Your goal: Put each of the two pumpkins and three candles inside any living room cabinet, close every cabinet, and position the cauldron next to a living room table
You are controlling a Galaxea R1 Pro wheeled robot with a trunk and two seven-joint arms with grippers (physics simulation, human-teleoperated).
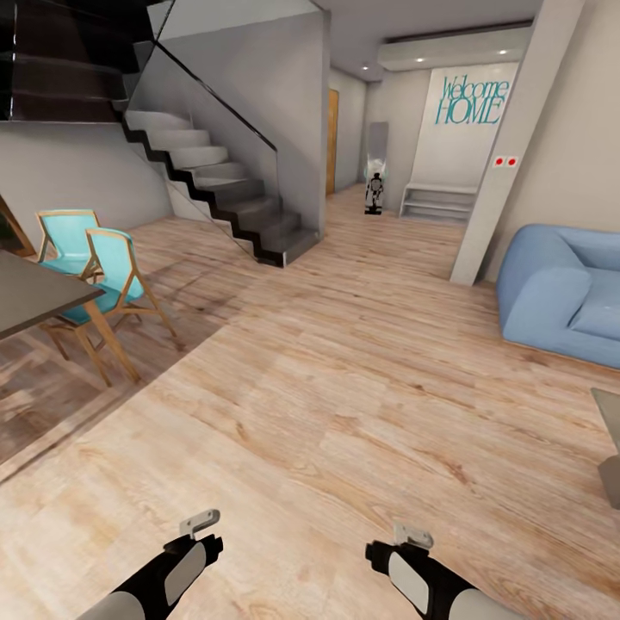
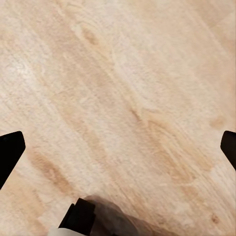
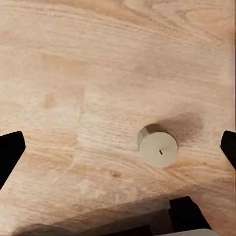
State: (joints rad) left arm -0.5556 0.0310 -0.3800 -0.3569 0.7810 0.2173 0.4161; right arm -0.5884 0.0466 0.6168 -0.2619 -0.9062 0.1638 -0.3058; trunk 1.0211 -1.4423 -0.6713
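Observation:
A short beige-grey candle stands upright on the pale wood floor, seen from above in the right wrist view. My right gripper hangs open above it, dark fingertips wide apart, not touching the candle. My left gripper is open too, over bare floorboards. In the head view both forearms, left arm and right arm, reach in low at the near edge. The pumpkins, cabinet and cauldron are out of view.
A dark table with two teal chairs stands at the left. A staircase rises behind. A blue sofa and a grey table corner are at the right, a pillar beyond. Open floor lies ahead.

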